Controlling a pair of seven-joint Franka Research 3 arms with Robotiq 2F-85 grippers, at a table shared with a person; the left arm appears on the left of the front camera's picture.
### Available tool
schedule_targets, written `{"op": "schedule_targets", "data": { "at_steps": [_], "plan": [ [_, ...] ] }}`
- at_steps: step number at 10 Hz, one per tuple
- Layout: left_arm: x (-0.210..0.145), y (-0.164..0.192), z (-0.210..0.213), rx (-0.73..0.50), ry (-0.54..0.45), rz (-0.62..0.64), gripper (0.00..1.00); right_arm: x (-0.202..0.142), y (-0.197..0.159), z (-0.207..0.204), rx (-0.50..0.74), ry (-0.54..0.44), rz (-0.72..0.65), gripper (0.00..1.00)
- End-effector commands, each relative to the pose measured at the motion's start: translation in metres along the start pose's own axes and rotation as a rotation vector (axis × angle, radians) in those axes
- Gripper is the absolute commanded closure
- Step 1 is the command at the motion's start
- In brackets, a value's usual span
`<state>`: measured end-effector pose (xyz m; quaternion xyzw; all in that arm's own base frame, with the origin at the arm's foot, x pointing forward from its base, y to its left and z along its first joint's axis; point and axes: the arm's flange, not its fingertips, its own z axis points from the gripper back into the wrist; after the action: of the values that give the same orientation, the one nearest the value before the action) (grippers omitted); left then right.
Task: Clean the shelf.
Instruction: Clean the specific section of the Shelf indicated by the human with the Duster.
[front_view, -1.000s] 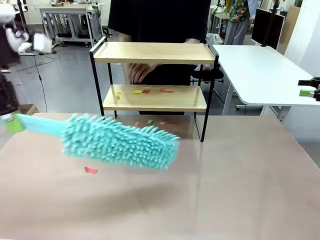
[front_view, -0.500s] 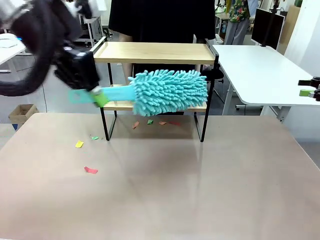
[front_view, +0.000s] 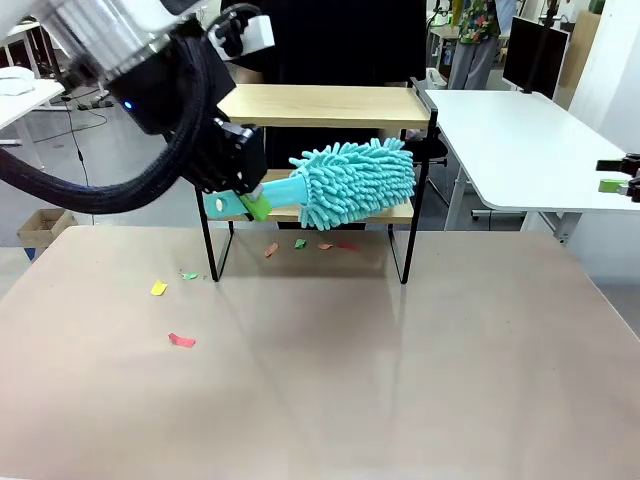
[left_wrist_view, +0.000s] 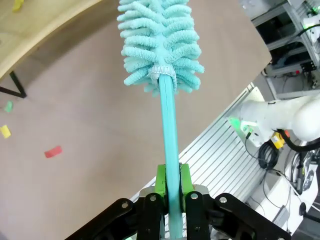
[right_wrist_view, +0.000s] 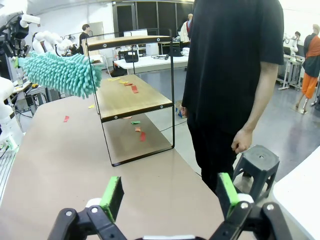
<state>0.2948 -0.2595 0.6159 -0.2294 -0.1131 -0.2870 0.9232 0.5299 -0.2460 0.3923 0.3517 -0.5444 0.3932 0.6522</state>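
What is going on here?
The left pincer is shut on the handle of a teal duster, whose fluffy head is at the lower board of the shelf. Coloured paper scraps lie on that board and on the table. The right pincer hangs open, empty. A person stands behind the shelf.

— How is the left arm finished?
— White and silver shells are seen, and a small blue light is lit on one segment. A thick black braided hose is looped beneath it.
— And the left gripper?
— Black linkages are pinned with round silver screws, and bright green pads are fitted. The right gripper is built alike, with white rounded pieces behind its pads.
— What is worn by the person?
— A black short-sleeved T-shirt and black trousers are worn.
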Motion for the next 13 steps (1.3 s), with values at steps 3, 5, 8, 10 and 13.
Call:
{"op": "schedule_targets", "data": {
  "at_steps": [3, 5, 8, 10, 13],
  "plan": [
    [0.02, -0.028, -0.036, 0.087, -0.058, 0.072, 0.87, 0.003, 0.001, -0.001, 0.001, 0.002, 0.005, 0.0],
    [0.036, -0.041, -0.056, 0.087, -0.089, 0.139, 0.87, 0.003, 0.001, -0.001, 0.001, 0.002, 0.005, 0.0],
    [0.059, -0.06, -0.09, 0.176, -0.177, 0.275, 0.87, 0.003, 0.001, -0.001, 0.001, 0.002, 0.005, 0.0],
    [0.071, -0.075, -0.109, 0.187, -0.222, 0.313, 0.87, 0.003, 0.001, -0.001, 0.001, 0.002, 0.005, 0.0],
    [0.095, -0.08, -0.14, 0.256, -0.277, 0.391, 0.87, 0.003, 0.001, -0.001, 0.001, 0.002, 0.005, 0.0]
  ]
}}
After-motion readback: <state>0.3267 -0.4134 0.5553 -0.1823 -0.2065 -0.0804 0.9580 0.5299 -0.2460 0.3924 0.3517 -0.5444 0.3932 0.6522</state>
